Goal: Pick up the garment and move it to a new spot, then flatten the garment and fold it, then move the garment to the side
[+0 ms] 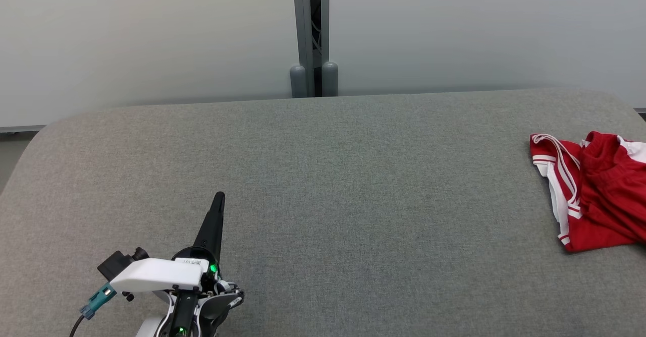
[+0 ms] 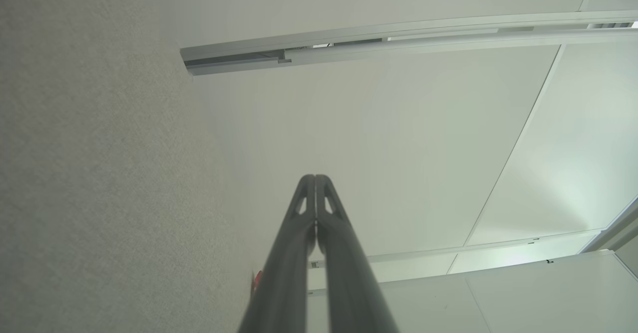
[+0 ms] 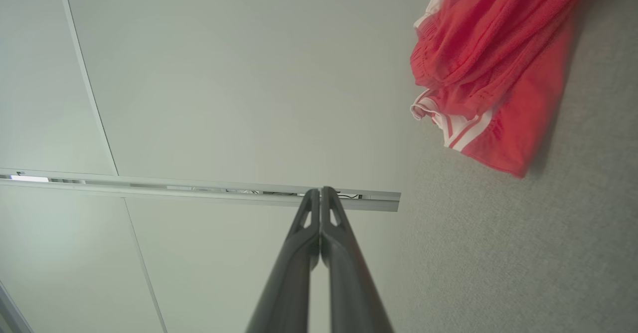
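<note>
The red, white-striped cloth garment (image 1: 595, 190) lies bunched at the right of the grey table (image 1: 323, 175): waiting for pickup, or loosely folded and put aside. My left gripper (image 1: 219, 197) and right gripper (image 3: 319, 193) have their jaws together, empty.

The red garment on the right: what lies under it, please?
The red garment lies crumpled directly on the grey fabric surface. Whether anything else sits beneath its folds cannot be seen, because the cloth covers that spot.

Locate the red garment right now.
Head view: the red garment lies bunched at the right edge of the grey table, far from the left gripper.
</note>
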You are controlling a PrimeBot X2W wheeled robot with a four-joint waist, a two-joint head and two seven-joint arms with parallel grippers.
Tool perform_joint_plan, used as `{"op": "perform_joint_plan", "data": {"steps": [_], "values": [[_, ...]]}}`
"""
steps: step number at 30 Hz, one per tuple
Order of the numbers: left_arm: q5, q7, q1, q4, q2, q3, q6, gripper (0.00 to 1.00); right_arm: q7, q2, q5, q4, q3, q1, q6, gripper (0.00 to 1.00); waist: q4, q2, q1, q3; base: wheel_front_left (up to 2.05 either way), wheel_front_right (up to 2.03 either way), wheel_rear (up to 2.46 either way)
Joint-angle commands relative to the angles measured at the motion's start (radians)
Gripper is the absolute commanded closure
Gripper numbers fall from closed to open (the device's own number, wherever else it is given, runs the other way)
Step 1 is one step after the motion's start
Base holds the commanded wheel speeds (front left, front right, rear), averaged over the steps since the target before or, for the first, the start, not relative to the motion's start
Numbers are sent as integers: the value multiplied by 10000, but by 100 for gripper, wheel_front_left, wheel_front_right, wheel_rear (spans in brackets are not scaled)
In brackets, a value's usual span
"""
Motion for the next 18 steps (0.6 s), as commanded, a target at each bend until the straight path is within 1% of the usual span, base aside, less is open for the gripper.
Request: {"op": "perform_joint_plan", "data": {"steps": [1, 18], "values": [[14, 7, -94, -2, 56, 11, -43, 100, 42, -70, 39, -45, -17, 44, 0, 100, 0, 0, 0, 0, 0, 0, 0], [14, 6, -94, -3, 56, 11, -43, 100, 42, -70, 39, -45, -16, 45, 0, 100, 0, 0, 0, 0, 0, 0, 0]]}}
